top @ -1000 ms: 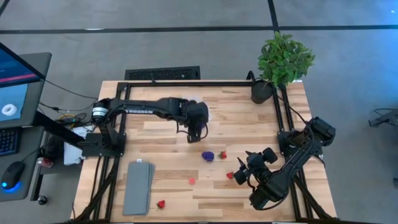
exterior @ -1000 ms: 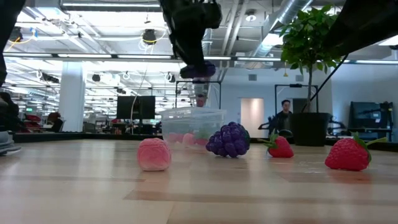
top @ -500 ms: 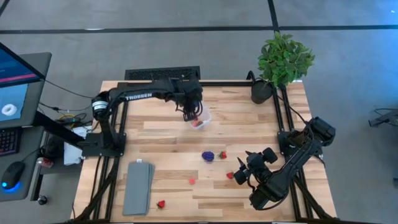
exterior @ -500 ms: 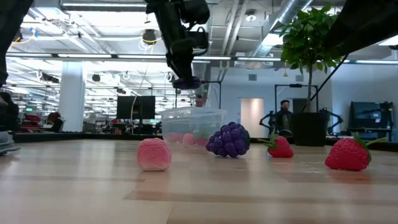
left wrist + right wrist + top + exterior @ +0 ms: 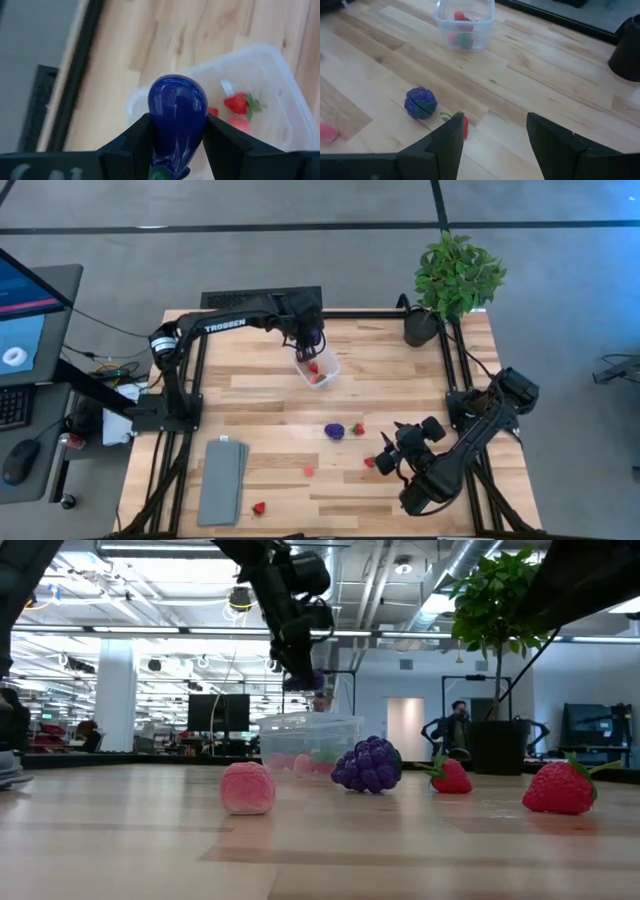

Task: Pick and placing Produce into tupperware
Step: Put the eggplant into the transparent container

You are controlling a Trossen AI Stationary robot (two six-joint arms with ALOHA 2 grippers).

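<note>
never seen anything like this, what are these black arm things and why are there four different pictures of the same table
They are two robot arms bolted to a wooden table, each ending in a two-finger gripper. The four pictures are one moment seen from four cameras: one overhead, one at table-top height looking across the table, and one on each arm's wrist.

The left gripper is shut on a purple toy eggplant and hangs above a small clear tub that already holds a few red pieces. The right gripper is open and holds nothing; it waits near the table's right front.

On the wood lie a purple grape cluster, three toy strawberries, including one beside the grapes, and a small pink piece. A grey slab and a potted plant are there too.
</note>
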